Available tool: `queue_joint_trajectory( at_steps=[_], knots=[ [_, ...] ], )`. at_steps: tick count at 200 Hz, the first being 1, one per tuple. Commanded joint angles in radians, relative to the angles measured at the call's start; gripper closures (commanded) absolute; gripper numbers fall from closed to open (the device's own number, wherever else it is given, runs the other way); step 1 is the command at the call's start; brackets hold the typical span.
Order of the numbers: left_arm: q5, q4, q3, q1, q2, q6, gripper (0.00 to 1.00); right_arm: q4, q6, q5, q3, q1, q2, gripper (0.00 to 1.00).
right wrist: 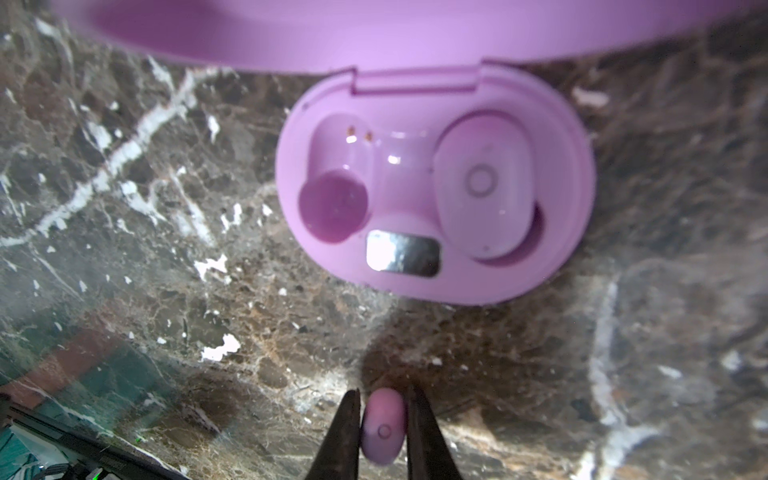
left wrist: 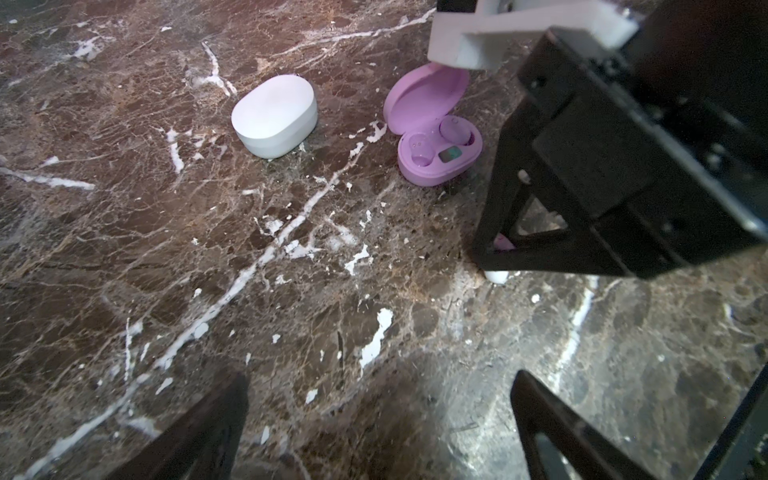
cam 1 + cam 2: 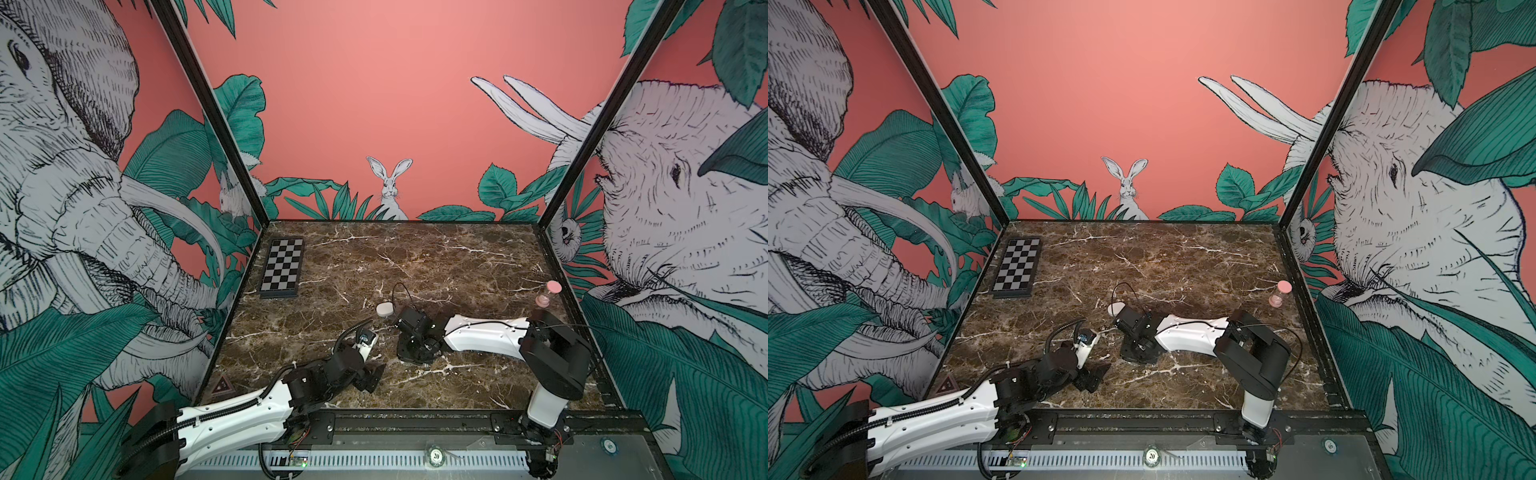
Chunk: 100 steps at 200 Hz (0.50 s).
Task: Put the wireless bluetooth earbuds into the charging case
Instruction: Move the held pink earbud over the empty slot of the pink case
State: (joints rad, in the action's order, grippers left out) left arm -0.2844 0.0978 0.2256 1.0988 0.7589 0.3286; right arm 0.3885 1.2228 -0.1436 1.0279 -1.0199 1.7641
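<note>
The lilac charging case (image 1: 432, 187) lies open on the marble. One lilac earbud (image 1: 484, 187) sits in a well and the other well (image 1: 336, 199) is empty. My right gripper (image 1: 383, 392) is shut on a second lilac earbud (image 1: 383, 428), just in front of the case and low over the table. In the left wrist view a closed white case (image 2: 274, 116) stands beside the lilac case (image 2: 440, 153), and the held lilac earbud (image 2: 496, 276) peeks out under the right gripper's fingers. My left gripper (image 2: 380, 376) is open and empty, nearer the front. In both top views the right wrist hides the lilac case.
A folded chessboard (image 3: 282, 268) lies at the back left and a pink hourglass (image 3: 547, 297) stands by the right wall. The white case (image 3: 385, 309) sits mid-table just behind the right gripper (image 3: 411, 357). The left gripper (image 3: 372, 378) rests low near the front.
</note>
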Motion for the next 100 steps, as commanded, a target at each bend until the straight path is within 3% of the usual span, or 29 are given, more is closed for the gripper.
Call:
queue_joint_trajectory(
  at_steps=[1,100],
  knots=[
    [-0.004,-0.019,0.023,0.004,0.0,-0.005,0.01,0.019,-0.013,0.025,0.022,0.007,0.006,0.82],
    [-0.007,-0.037,0.018,0.003,0.014,-0.01,0.01,0.067,0.024,0.265,0.071,0.01,-0.082,0.84]
  ],
)
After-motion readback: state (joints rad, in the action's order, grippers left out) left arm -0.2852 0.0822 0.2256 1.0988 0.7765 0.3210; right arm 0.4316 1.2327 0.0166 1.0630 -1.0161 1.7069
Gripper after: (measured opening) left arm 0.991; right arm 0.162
